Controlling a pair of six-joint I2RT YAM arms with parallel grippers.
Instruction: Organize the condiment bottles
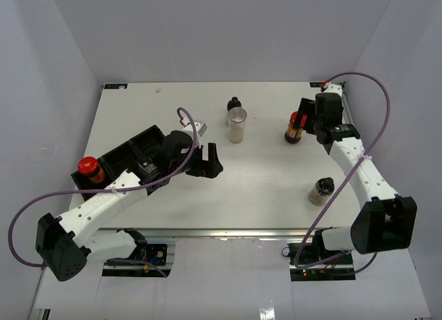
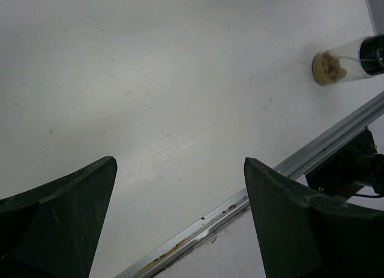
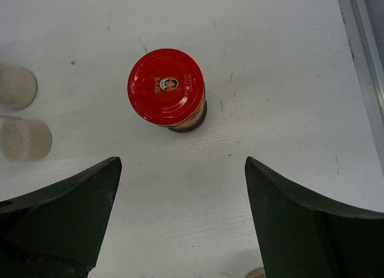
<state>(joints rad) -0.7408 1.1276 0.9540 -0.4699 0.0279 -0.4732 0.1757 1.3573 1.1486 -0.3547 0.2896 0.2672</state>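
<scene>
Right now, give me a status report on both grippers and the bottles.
Left gripper open, empty, over bare table. Right gripper open above red-capped jar, not gripping. Another red-capped jar in black tray. Nothing blocking.

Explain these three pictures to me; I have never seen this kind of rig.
Two white robot arms are bolted at a table's near edge. The overhead picture looks down from behind them; the other two come from cameras on each wrist, dark jaws in view. The left gripper is open and empty over bare table. The right gripper is open above a red-capped jar, not touching it. Another red-capped jar stands in a black tray. Three more jars stand loose.
</scene>
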